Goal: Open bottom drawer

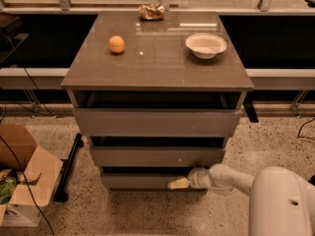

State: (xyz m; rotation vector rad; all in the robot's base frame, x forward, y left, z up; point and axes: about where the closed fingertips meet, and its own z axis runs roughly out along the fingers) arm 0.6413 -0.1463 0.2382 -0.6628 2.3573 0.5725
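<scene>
A grey three-drawer cabinet (156, 117) stands in the middle of the camera view. The bottom drawer (142, 181) is the lowest front, set slightly back under the middle drawer. My gripper (178, 183) reaches in from the lower right on a white arm (231, 178). Its pale yellowish tip sits against the right part of the bottom drawer's front, just under its top edge.
An orange (116, 44), a white bowl (205, 45) and a crumpled bag (151, 11) lie on the cabinet top. An open cardboard box (22, 173) stands on the floor at the left. A black bar (69, 168) lies beside the cabinet's left foot.
</scene>
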